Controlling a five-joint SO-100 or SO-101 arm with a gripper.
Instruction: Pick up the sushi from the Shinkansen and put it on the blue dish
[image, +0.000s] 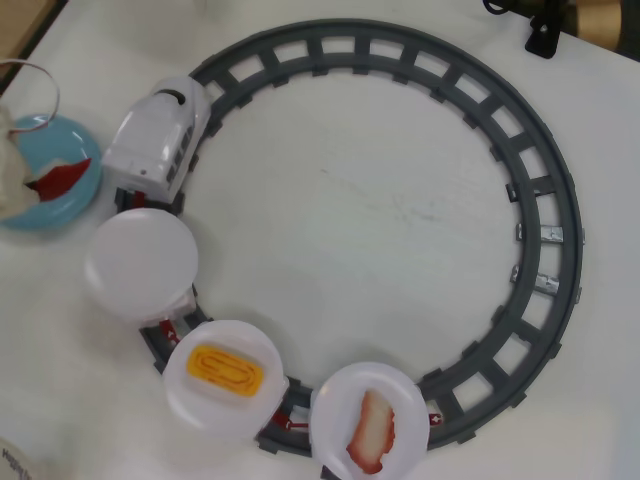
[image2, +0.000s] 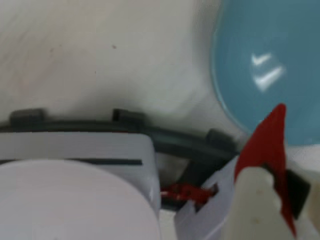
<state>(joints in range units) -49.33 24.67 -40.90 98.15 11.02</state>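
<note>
Most of the arm is out of sight. In the overhead view only a pale bit of the gripper (image: 22, 178) pokes in from the left edge, over the near side of the blue dish (image: 70, 150), and a thin wire loop arcs above it. The dish itself is cut by that same edge and partly covered by the gripper.

The sushi (image: 58, 178) shows as a dark-red sliver right at the gripper's tip, above the dish. In the wrist view the gripper (image2: 265, 185) comes up from the bottom right, a cream finger (image2: 252, 205) pressed against the red sushi (image2: 267, 142), which is pinched upright with its point rising over the blue dish (image2: 270, 65). The jaws stand nearly closed on the slice. I cannot make out whether its lower end touches the plate.

Just beside the gripper stands the Shinkansen (image: 160, 135) on the grey track (image: 540, 200), its nose pointing away. The first white plate (image: 140, 265) behind it is bare; the next holds a yellow egg piece (image: 226, 372), the last a pink-and-white piece (image: 372, 432), its plate clipped by the bottom edge.

The wide white tabletop (image: 360, 220) inside the ring lies open, well away from the gripper.
</note>
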